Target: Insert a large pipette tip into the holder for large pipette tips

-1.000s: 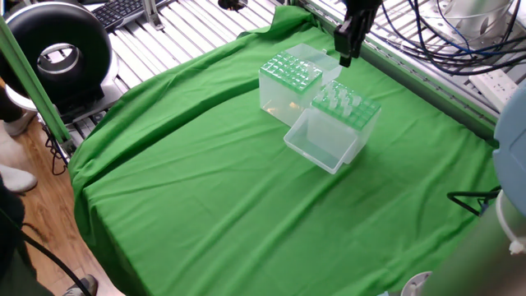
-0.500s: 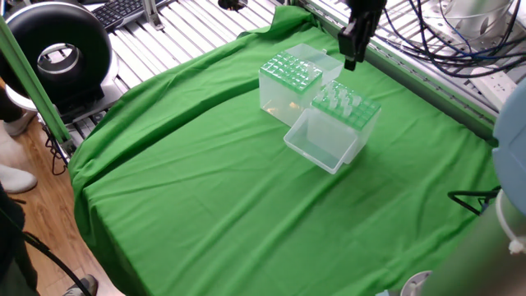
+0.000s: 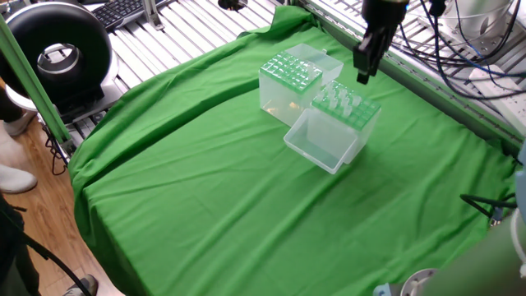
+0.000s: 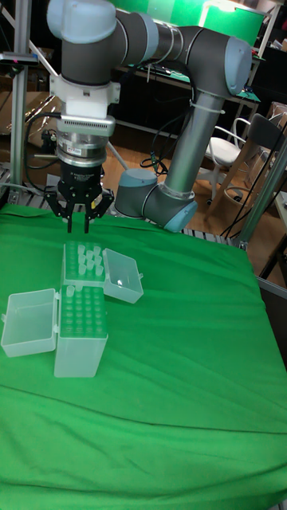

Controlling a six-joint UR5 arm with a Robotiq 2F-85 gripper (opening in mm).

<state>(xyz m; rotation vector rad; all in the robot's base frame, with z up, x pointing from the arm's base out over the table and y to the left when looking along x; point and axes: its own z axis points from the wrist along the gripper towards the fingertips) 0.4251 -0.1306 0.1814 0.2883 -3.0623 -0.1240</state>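
The holder for large pipette tips (image 3: 289, 72) (image 4: 81, 327) is a translucent box with a green grid top, and its clear lid (image 4: 29, 321) hangs open at its side. Right beside it stands a paler box (image 3: 345, 107) (image 4: 84, 261) with several clear large pipette tips (image 3: 339, 99) upright in it. That box's lid (image 3: 319, 141) is also open. My gripper (image 3: 362, 72) (image 4: 78, 223) hovers above the cloth just past the far end of the paler box. Its fingers point down with a narrow gap, and I see nothing between them.
A green cloth (image 3: 205, 189) covers the table and drops off at its left and front edges. A black ring-shaped device (image 3: 56, 45) and a keyboard (image 3: 123, 10) sit at the back left. Cables and a power strip (image 3: 493, 82) run along the right, near the arm's base (image 4: 155, 195).
In the fixed view the gripper has shifted right and slightly down, from beside the grid-top box's lid to behind the box of tips. Both boxes stay put.
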